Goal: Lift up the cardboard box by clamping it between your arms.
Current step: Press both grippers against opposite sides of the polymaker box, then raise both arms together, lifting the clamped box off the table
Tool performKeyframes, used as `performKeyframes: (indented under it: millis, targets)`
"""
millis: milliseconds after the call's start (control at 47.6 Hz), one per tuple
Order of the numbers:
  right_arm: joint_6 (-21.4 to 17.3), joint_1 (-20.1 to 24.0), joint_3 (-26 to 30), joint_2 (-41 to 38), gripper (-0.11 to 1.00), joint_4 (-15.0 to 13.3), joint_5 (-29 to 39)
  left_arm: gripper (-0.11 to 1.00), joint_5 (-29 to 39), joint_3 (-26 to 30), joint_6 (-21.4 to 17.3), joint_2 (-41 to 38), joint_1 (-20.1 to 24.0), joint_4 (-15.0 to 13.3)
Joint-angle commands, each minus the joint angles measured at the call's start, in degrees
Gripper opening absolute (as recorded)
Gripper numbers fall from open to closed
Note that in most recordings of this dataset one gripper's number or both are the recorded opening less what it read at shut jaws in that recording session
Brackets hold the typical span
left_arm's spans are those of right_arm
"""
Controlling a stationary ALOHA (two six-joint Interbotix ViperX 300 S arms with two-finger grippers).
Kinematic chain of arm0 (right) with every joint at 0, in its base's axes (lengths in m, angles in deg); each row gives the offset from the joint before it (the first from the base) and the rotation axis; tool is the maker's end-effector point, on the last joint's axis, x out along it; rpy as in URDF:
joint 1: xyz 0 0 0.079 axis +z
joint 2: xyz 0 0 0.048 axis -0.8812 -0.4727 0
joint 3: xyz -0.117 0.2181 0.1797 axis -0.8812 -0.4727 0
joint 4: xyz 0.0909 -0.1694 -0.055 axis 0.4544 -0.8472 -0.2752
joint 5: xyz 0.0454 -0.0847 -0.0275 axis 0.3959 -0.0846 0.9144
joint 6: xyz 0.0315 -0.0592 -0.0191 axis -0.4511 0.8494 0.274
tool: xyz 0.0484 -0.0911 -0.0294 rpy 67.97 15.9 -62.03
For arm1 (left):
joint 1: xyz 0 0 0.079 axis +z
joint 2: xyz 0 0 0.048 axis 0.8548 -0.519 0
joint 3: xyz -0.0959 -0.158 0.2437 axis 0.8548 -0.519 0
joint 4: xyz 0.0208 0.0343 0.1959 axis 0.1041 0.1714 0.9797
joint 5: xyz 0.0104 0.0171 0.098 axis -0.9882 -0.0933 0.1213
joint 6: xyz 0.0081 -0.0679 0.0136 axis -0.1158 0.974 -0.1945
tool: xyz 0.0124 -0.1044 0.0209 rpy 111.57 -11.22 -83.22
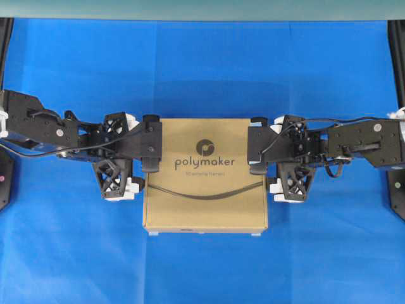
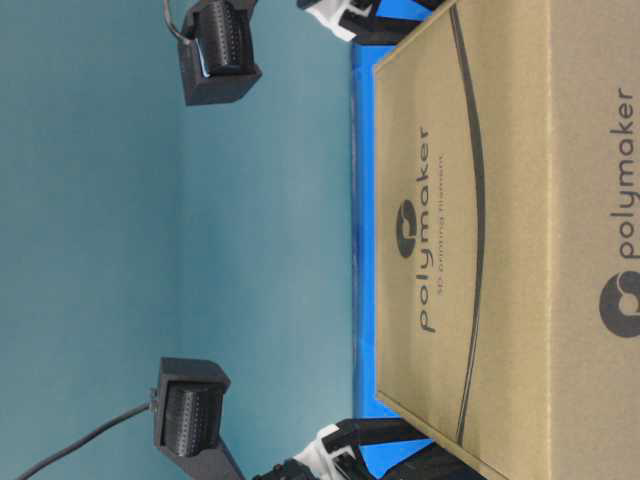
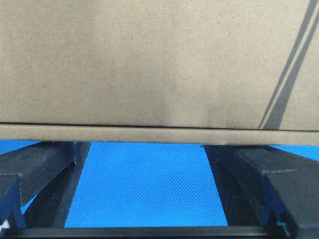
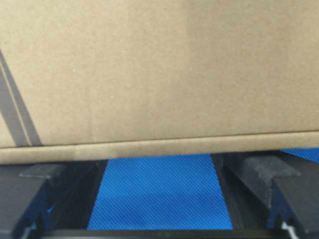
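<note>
The tan cardboard box [image 1: 205, 174] with the "polymaker" wordmark lies flat at the middle of the blue mat [image 1: 202, 69]. My left gripper [image 1: 143, 152] is open, its two fingers spread along the box's left side. My right gripper [image 1: 268, 152] is open against the box's right side. In the left wrist view the box [image 3: 159, 59] fills the top, and the gripper [image 3: 147, 143] has its fingers [image 3: 45, 162] wide apart with their tips hidden at the box's edge. The right wrist view shows the same for the box [image 4: 159, 69] and gripper [image 4: 159, 155]. I cannot tell whether the box rests on the mat.
Black arm bases stand at the mat's left edge [image 1: 5, 183] and right edge [image 1: 397, 190]. A teal wall [image 1: 202, 9] runs along the back. In the table-level view the box [image 2: 490, 250] is close to the lens, with two black ribbed blocks [image 2: 215, 50] [image 2: 190, 415] above it.
</note>
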Motion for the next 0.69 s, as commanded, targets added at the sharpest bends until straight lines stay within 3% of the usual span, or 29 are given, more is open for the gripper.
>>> performKeyframes:
  millis: [0, 357, 673]
  targets:
    - [-0.1, 0.3, 1.3, 0.5, 0.99, -0.1, -0.4, 0.87, -0.4, 1.6, 0.2, 0.0, 0.1, 0.2]
    - [-0.7, 0.3, 2.2, 1.4, 0.99, 0.4, 1.1, 0.87, 0.3, 3.3, 0.2, 0.4, 0.2, 0.2]
    - [-0.6, 0.3, 9.3, 6.6, 0.99, 0.9, 14.2, 0.87, 9.0, 8.7, 0.1, 5.9, 0.4, 0.2]
